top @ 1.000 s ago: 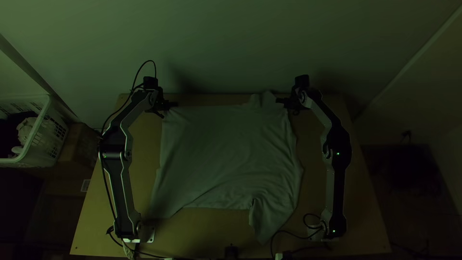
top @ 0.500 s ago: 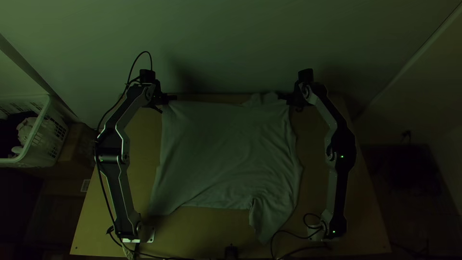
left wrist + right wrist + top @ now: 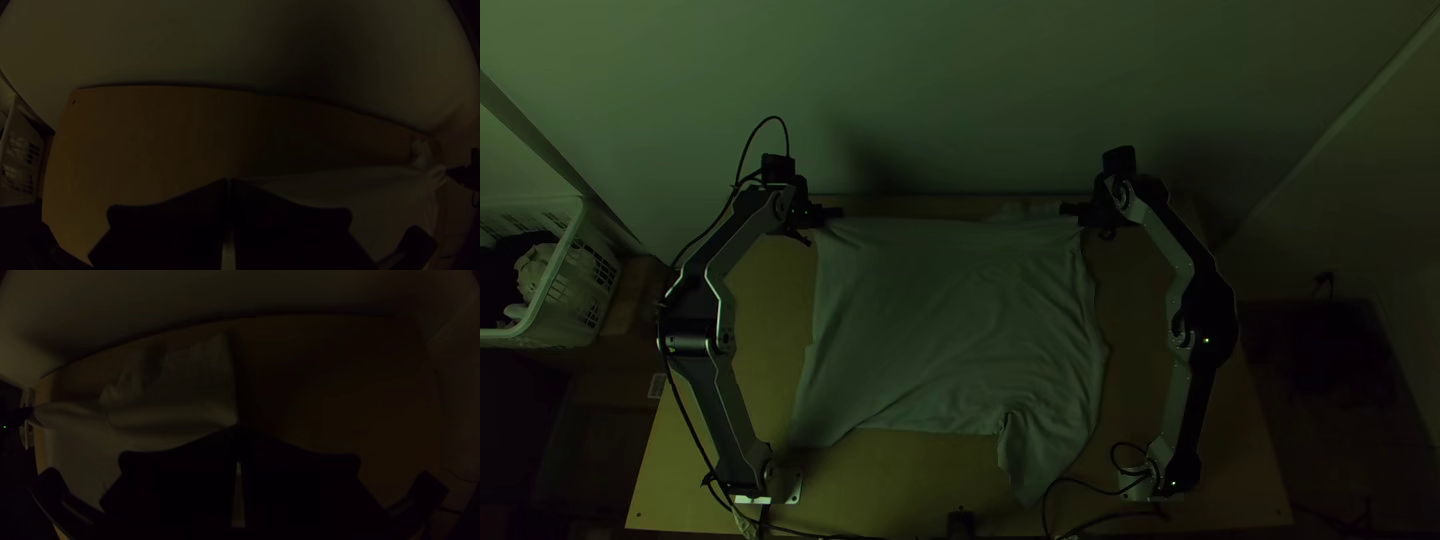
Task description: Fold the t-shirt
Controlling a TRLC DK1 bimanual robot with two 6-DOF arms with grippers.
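Bench (image 3: pixel 880 490) between the two arms; shirt (image 3: pixel 950 310) spread over its middle, rumpled toward the near edge. Left pincer (image 3: pixel 835 212) pressed together, pinching one far corner of the cloth; right pincer (image 3: pixel 1067 210) likewise closed on the other far corner, cloth stretched between them.

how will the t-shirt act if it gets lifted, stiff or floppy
Probably floppy: the t-shirt lies in soft creases, with a sleeve bent toward the near edge. Its middle would likely sag, since the left gripper and right gripper pinch it at opposite ends of its far side. It may be light for its spread, as it lies fairly flat.
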